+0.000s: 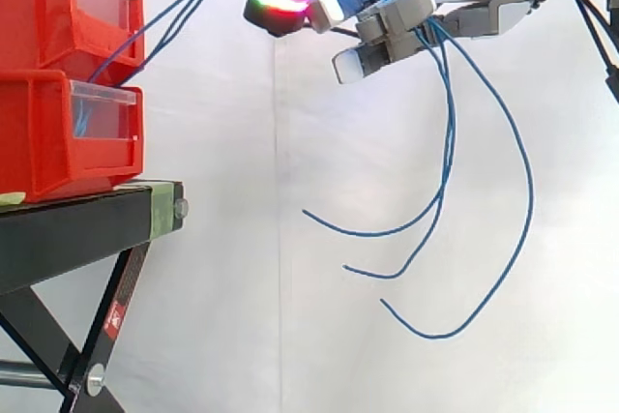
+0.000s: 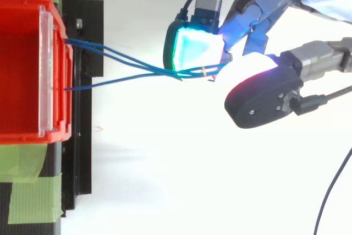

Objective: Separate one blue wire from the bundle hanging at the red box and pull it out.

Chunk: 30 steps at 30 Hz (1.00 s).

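- Hand (image 1: 392,18) sits up at one o'clock in the side view, its glowing fingertips (image 2: 198,50) pinching the blue wires (image 1: 447,142) together.
- Wires stretch from the red bins (image 1: 58,132) at nine o'clock straight across to the hand.
- Three loose ends dangle past it, curling toward six o'clock.

Pretty bright and even all round, with no hard shadows on the white curtain (image 1: 290,355) in the side view. The darkest bit is under the black stand (image 1: 58,239) at 8 o'clock. The hand's (image 2: 264,100) fingertips (image 2: 198,48) glow cyan and white (blown out at 2 o'clock in the top view), and that glare swallows the blue wires (image 2: 110,82) pinched there. The clear bin front (image 1: 102,108) catches a pale sheen at 10 o'clock.
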Each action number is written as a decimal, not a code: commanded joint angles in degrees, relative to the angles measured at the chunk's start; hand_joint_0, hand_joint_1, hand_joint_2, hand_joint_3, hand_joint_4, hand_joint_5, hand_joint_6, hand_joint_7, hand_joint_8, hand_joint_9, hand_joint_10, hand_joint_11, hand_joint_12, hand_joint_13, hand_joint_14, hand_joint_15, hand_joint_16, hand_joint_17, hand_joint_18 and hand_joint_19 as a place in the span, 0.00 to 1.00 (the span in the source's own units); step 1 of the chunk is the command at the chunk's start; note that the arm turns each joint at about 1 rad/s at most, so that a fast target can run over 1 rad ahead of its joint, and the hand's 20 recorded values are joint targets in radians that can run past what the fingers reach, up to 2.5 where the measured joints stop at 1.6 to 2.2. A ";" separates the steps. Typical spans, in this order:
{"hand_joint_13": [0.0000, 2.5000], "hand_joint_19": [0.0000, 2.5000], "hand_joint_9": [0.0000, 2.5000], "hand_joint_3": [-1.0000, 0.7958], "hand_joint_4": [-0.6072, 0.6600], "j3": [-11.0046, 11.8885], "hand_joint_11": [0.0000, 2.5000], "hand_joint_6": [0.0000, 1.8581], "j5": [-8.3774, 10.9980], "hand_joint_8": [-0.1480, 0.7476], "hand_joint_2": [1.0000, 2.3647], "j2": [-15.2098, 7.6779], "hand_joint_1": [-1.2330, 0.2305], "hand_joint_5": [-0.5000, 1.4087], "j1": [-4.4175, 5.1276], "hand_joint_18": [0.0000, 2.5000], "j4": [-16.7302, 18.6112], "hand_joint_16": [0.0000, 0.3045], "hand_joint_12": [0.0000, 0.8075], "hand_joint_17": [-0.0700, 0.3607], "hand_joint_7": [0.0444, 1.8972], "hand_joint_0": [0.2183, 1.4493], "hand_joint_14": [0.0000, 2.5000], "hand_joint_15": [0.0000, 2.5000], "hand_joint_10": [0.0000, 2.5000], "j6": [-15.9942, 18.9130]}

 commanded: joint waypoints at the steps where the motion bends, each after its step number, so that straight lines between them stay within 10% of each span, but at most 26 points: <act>1: 0.52 0.33 0.40 0.36 0.67 0.00 0.44 0.38 -0.15 0.55 0.01 0.00 0.39 0.16 0.00 0.29 0.01 0.15 0.37 0.40 0.57 0.30 0.14 0.69 0.01 -0.13; 30: 0.51 0.31 0.35 0.49 0.65 0.00 0.44 0.43 -0.06 0.52 0.02 0.00 0.21 0.14 -0.09 0.28 0.01 0.15 0.37 0.39 0.52 0.40 0.07 0.74 0.01 -0.13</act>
